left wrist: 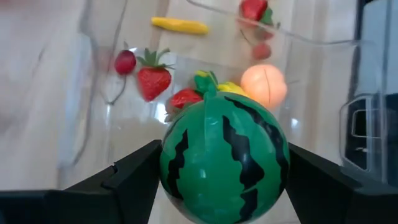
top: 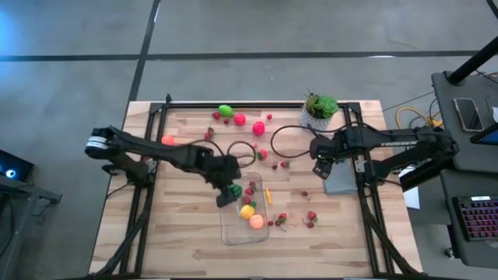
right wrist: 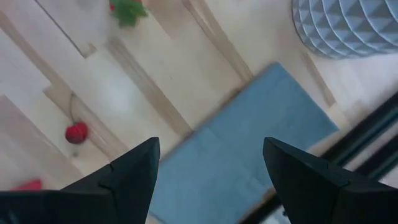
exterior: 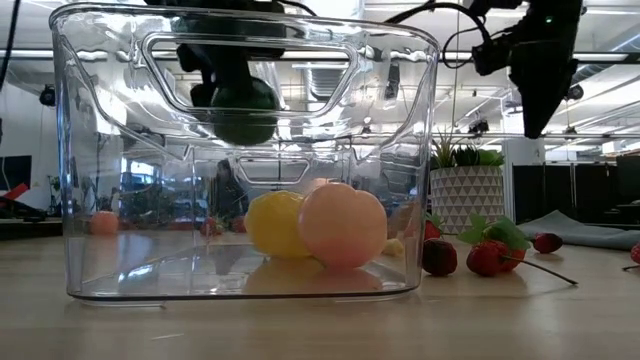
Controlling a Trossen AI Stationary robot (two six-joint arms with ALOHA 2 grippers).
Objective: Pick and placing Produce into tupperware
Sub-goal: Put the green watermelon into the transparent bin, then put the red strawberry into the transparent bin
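Toy watermelon [left wrist: 224,158]: round, green with dark stripes. Clamped between the two dark fingers [left wrist: 127,180] of the left gripper [top: 230,192]; held in the air over the far-left end of the tupperware [top: 233,229], not resting on anything. From the low view it shows only as a dark green ball [exterior: 242,110] behind the container's clear wall, its stripes not legible there.

Tupperware: clear rectangular tub, front centre of the wooden table [top: 171,233]. Contents: a yellow piece [exterior: 275,223] and a peach-coloured ball [exterior: 343,224], touching each other on the floor of the tub. Walls glare lightly; small strawberries and a cherry also lie inside.

Loose Produce: small strawberries [top: 310,218] just right of the tub; a thin orange-yellow stick [top: 268,195] beside its far right edge; green [top: 226,110] and red [top: 240,120] pieces near the far edge. Many are too small to identify.

Right gripper [top: 320,168]: fingers spread, nothing between them, hovering above the edge of a flat grey slab [right wrist: 249,149], well apart from the tub. Potted plant [top: 320,109] stands behind it.
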